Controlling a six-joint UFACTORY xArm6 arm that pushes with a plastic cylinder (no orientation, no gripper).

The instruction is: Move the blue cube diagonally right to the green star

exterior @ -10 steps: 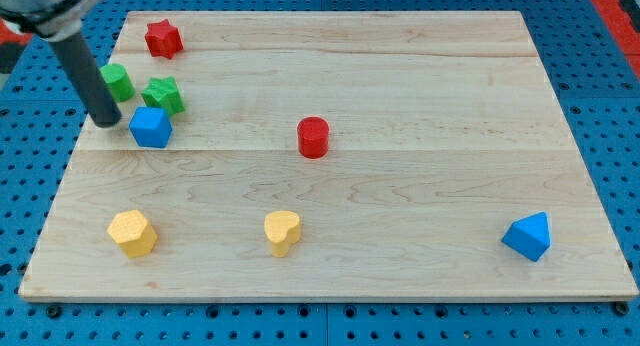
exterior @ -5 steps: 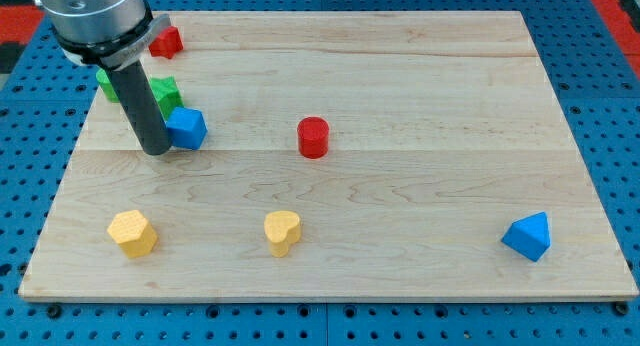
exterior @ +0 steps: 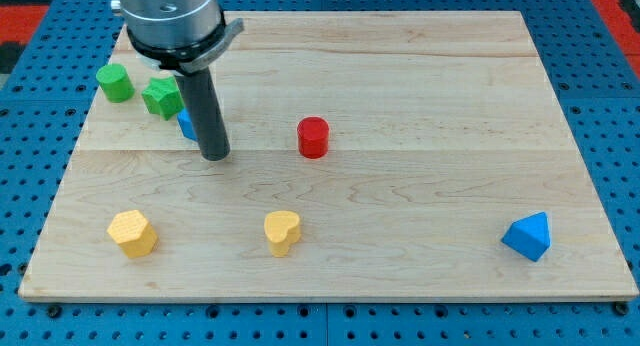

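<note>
Your rod comes down from the top of the view, its grey collar over the board's upper left, and runs nearly upright to my tip (exterior: 214, 156), which rests on the wooden board (exterior: 420, 216). There is no hand on this arm to open or close: it is a bare rod, and it grips nothing.

The blue cube (exterior: 186, 124) sits at about ten o'clock from my tip, just beside the rod and mostly hidden behind it; only a sliver of its left side shows, and you cannot tell whether the rod touches it. The green star (exterior: 161, 96) lies at ten o'clock from the cube, just beside it. Further out at ten o'clock is a green cylinder (exterior: 115, 82).

At three o'clock from my tip, well apart, stands the red cylinder (exterior: 313, 137). At seven o'clock sits a yellow block (exterior: 132, 233), and at five o'clock a yellow heart-like block (exterior: 282, 231). Far off at four o'clock, near the board's lower right corner, lies a blue pyramid-like block (exterior: 528, 236).
</note>
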